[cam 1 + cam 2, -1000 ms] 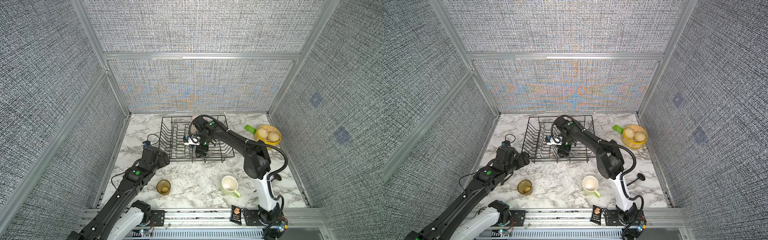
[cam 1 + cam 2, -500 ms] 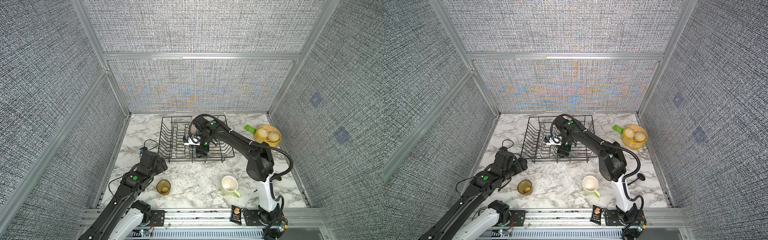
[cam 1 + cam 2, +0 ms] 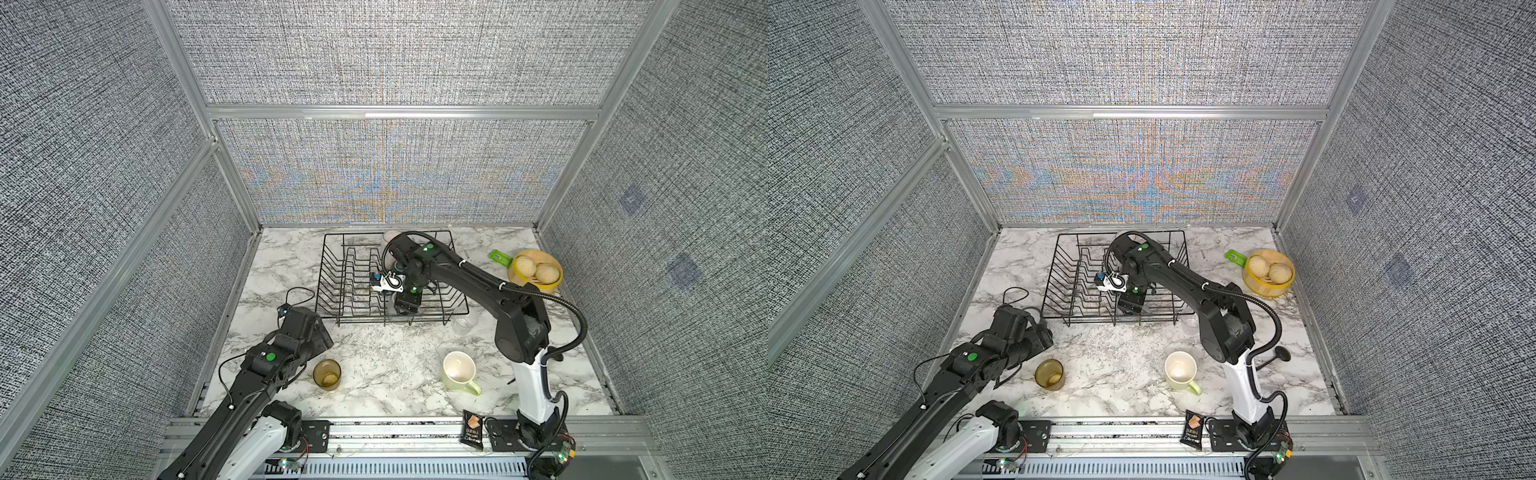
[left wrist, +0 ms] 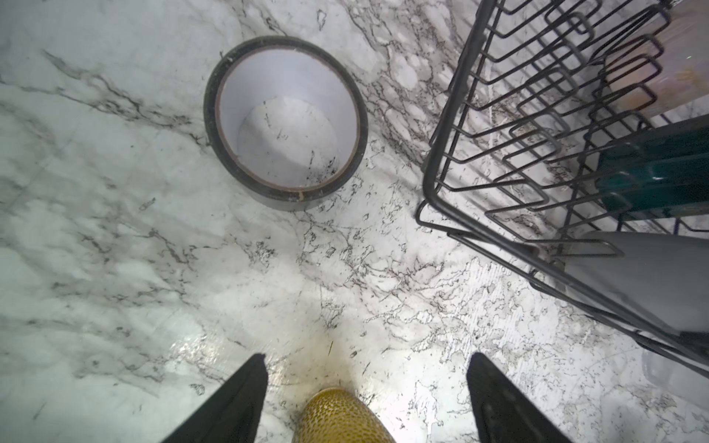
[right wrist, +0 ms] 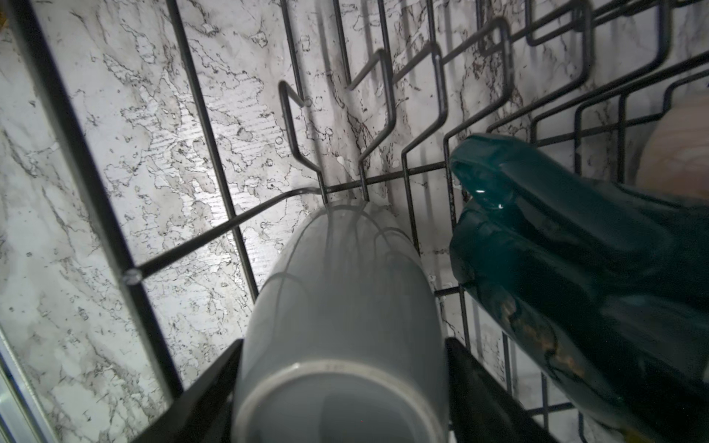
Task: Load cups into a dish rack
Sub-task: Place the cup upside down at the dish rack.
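Note:
The black wire dish rack [image 3: 323, 270] stands at the back of the marble table. It holds a pale pink mug [image 3: 390, 240], a dark teal mug [image 5: 575, 268] and an upside-down grey mug [image 5: 341, 291]. My right gripper [image 5: 343, 341] reaches down into the rack's front part [image 3: 405, 307], its fingers pressed against both sides of the grey mug. My left gripper [image 4: 367, 356] hangs open just behind the amber tumbler [image 3: 327, 374], whose side shows low between the fingers [image 4: 339, 416]. A pale green mug [image 3: 459, 371] and a small clear glass [image 3: 464, 325] stand on the table in front of the rack.
A roll of tape [image 4: 286, 122] lies left of the rack, under my left arm. A yellow bowl [image 3: 515, 274] of bread rolls and a green packet [image 3: 500, 257] sit at the back right. A dark snack packet [image 3: 472, 430] lies on the front rail.
My left arm has drawn back from the rack's left side toward the front, beside the amber tumbler. The right gripper stayed in the rack, its jaws narrowing onto the grey mug.

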Motion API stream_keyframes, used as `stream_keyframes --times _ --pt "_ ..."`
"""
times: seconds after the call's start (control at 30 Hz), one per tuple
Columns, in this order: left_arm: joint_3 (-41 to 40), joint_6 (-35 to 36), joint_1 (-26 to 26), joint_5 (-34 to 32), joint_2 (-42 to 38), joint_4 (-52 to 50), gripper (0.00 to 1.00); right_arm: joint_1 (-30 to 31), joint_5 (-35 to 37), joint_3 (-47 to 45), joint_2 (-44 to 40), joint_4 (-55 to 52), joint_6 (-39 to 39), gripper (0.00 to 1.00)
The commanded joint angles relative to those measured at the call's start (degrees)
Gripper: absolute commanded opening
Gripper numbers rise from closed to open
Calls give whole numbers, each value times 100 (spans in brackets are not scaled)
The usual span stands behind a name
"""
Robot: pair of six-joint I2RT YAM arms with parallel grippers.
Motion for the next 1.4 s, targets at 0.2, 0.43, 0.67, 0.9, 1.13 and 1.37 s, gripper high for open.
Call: stream_keyframes --times 0.2,0.43,0.67,0.9,1.13,1.37 --pt "-518 -605 2 331 -275 78 78 -57 -17 127 120 183 -170 72" --pt "-472 -634 5 323 -264 -109 78 -63 124 140 17 114 -230 78" --pt "-410 -548 1 536 -229 -347 75 6 123 -177 -549 272 -91 83" --pt "-223 -386 2 652 -211 -861 70 74 -59 -609 -1356 518 51 84" --pt "-117 -414 -6 799 -74 -982 61 154 -345 -1235 -2067 1011 130 85" --pt "-119 -459 -2 849 140 -1002 52 190 -272 -1533 -2297 1175 96 85"
